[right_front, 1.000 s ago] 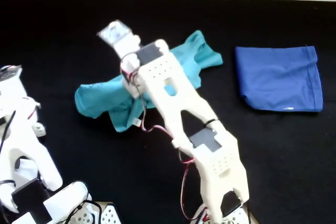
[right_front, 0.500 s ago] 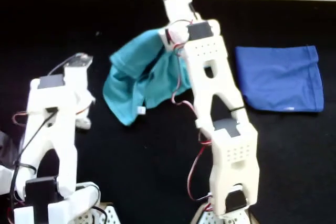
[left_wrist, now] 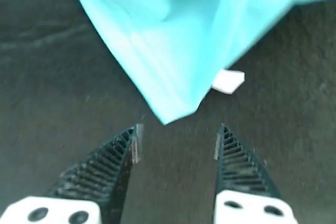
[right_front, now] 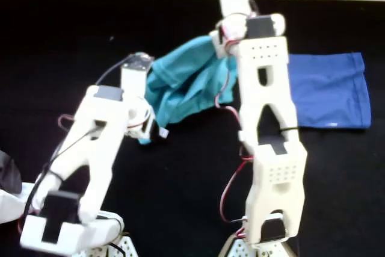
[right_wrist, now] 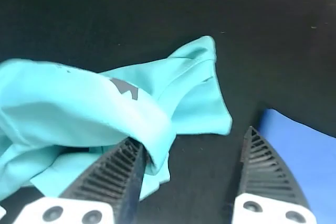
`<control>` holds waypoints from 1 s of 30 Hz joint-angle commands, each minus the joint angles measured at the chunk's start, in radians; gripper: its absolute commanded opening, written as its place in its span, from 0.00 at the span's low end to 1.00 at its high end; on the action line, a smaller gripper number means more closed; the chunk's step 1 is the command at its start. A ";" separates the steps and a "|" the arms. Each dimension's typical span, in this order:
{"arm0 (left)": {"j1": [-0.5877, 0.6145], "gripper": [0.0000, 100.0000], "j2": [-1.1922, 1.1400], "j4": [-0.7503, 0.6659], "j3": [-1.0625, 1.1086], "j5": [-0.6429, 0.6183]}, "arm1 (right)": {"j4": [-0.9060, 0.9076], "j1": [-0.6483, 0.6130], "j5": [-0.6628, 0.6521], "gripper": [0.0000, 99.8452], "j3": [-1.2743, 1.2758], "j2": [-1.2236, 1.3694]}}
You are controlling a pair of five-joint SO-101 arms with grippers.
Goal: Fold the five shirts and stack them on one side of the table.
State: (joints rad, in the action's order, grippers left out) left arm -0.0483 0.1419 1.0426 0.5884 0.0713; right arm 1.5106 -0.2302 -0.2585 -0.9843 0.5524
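A teal shirt (right_front: 186, 85) hangs crumpled between both arms over the black table. Its upper end is hooked over one finger (right_wrist: 113, 174) of my right gripper (right_front: 218, 41), which sits high at the far centre. In the right wrist view the jaws of this gripper (right_wrist: 195, 137) stand apart, with teal cloth (right_wrist: 79, 108) draped on one side. My left gripper (left_wrist: 178, 129) is open, just short of the shirt's lowest corner (left_wrist: 168, 114) and its white tag (left_wrist: 228, 81). In the high view it (right_front: 150, 130) is left of centre. A folded blue shirt (right_front: 328, 91) lies flat at the right.
The table (right_front: 66, 34) is covered in black cloth, with a pale wall strip along its far edge. A dark bundle (right_front: 6, 170) shows at the left edge. The blue shirt (right_wrist: 299, 140) lies close beside the right gripper. Red and black cables hang along both arms.
The right arm swung from the table's left-centre to the far centre, pulling the teal shirt up and right. The left arm moved from the lower left to the shirt's low corner.
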 commanded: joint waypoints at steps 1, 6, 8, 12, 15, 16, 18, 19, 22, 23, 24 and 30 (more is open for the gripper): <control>-0.008 0.22 -0.093 -0.097 -0.012 -0.008 | 0.108 0.030 -0.014 0.26 -0.168 -0.027; -0.028 0.22 -0.197 -0.207 -0.031 -0.008 | 0.225 0.025 -0.015 0.26 -0.283 -0.024; -0.031 0.22 -0.231 -0.213 -0.059 -0.005 | 0.239 0.025 -0.015 0.26 -0.291 -0.024; -0.033 0.22 -0.306 -0.210 -0.134 -0.003 | 0.248 0.030 -0.015 0.26 -0.289 -0.024; -0.035 0.22 -0.344 -0.189 -0.185 -0.003 | 0.248 0.030 -0.015 0.26 -0.289 -0.022; -0.035 0.22 -0.357 -0.175 -0.203 -0.003 | 0.248 0.030 -0.015 0.26 -0.289 -0.022; -0.035 0.19 -0.377 -0.140 -0.239 -0.003 | 0.246 0.030 -0.015 0.26 -0.289 -0.021; -0.035 0.15 -0.384 -0.123 -0.254 -0.003 | 0.246 0.030 -0.015 0.26 -0.289 -0.021; -0.035 0.01 -0.404 -0.092 -0.289 -0.003 | 0.246 0.030 -0.015 0.26 -0.288 -0.021; -0.035 0.01 -0.407 -0.087 -0.297 -0.003 | 0.246 0.030 -0.015 0.26 -0.288 -0.021; -0.035 0.02 -0.407 -0.087 -0.300 -0.003 | 0.246 0.030 -0.015 0.26 -0.288 -0.021; -0.028 0.01 -0.384 -0.002 -0.335 -0.003 | 0.254 0.031 -0.012 0.26 -0.288 -0.030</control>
State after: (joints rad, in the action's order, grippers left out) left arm -0.0836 -0.2647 0.9843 0.3122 0.0698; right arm 1.7499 -0.2133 -0.2631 -1.2267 0.5524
